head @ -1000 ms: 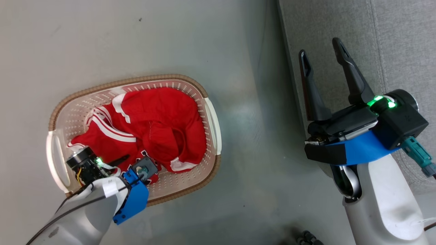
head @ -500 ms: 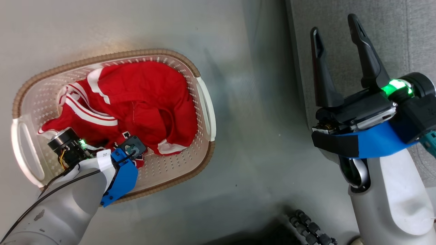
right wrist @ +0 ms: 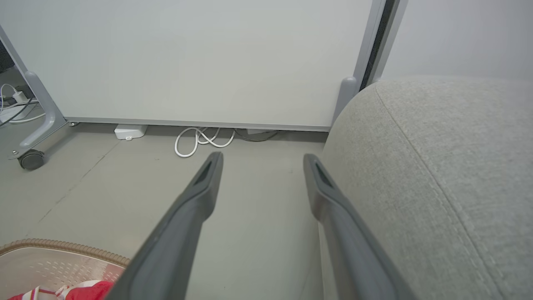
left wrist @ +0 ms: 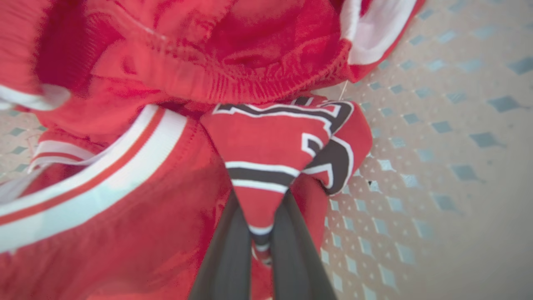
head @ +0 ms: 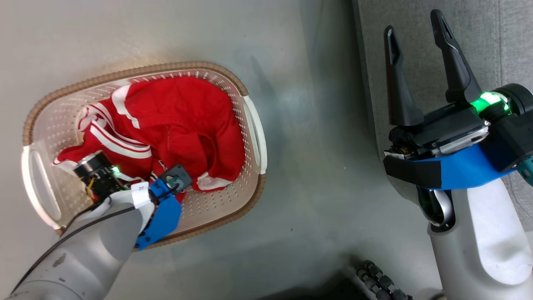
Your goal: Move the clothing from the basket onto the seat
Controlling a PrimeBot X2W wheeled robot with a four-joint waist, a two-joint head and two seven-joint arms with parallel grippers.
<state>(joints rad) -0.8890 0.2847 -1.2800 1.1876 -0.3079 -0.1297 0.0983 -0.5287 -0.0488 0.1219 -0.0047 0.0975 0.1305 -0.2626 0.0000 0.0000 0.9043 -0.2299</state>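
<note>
The cream basket [head: 125, 76] with a brown rim stands on the floor at the left. The red clothing [head: 183, 121] with white stripes lies bunched inside it. My left arm reaches down into the basket's near side. In the left wrist view my left gripper [left wrist: 261, 200] is shut on a fold of the clothing [left wrist: 266, 150] that bears black-and-white lettering. My right gripper [head: 412, 23] hangs open and holds nothing over the edge of the grey seat [head: 491, 41]. In the right wrist view it [right wrist: 262, 157] points along the floor, with the seat [right wrist: 437, 166] to its right.
Grey floor lies between the basket and the seat. A white partition stands ahead, with a coiled white cable [right wrist: 200, 139], a small white box [right wrist: 130, 131] and a castor [right wrist: 30, 159] at its foot. A dark ribbed part [head: 377, 281] shows at the bottom edge.
The head camera has shifted, so the basket sits further left and higher in the picture. My left gripper has gone from open to shut on the lettered fold. The right gripper stays open.
</note>
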